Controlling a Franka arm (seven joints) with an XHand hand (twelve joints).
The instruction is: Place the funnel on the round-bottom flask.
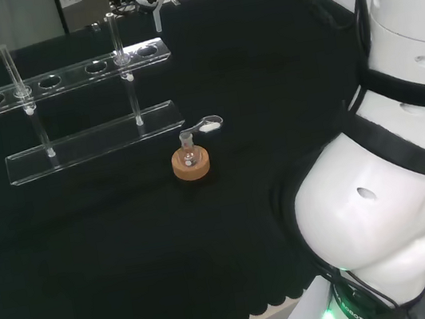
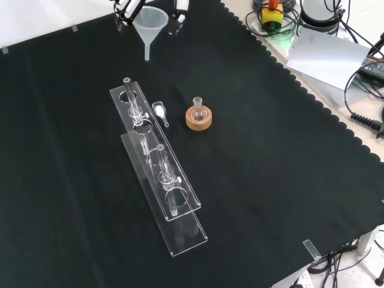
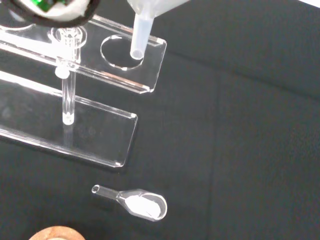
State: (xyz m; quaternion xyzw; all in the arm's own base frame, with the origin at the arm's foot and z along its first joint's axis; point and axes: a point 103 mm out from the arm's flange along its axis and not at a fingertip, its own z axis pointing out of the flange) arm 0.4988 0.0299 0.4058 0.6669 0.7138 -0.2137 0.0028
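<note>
Transport is the step in hand: the clear plastic funnel point(image 2: 150, 25) hangs in the air at the top of the front view, cone up and stem pointing down, with the hand point(image 2: 126, 8) clasping it, black and white fingers point(image 2: 180, 11) curled against either side of the cone's rim. In the wrist view the funnel's stem hangs above the end hole of the clear test-tube rack point(image 3: 125, 75), well clear of it. The round-bottom flask point(image 2: 198, 109) sits upright on its cork ring point(image 2: 198, 120) out on the black cloth point(image 2: 288, 180), well apart from the funnel; in the front view it stands lower and to the right of the funnel, just right of the rack's far end. A small glass weighing scoop point(image 2: 159, 111) holding a little white powder lies on the cloth between the rack and the cork ring, near both. Nothing sits in the flask's neck yet, so placing is not begun. Judging from this, the next move calls for carrying the funnel across above the rack's standing test tubes point(image 1: 9, 72), lining the stem up directly over the flask's narrow neck, then lowering straight down with the stem kept vertical; the neck is slim and the flask merely rests on the ring, so a sideways touch could tip it.
</note>
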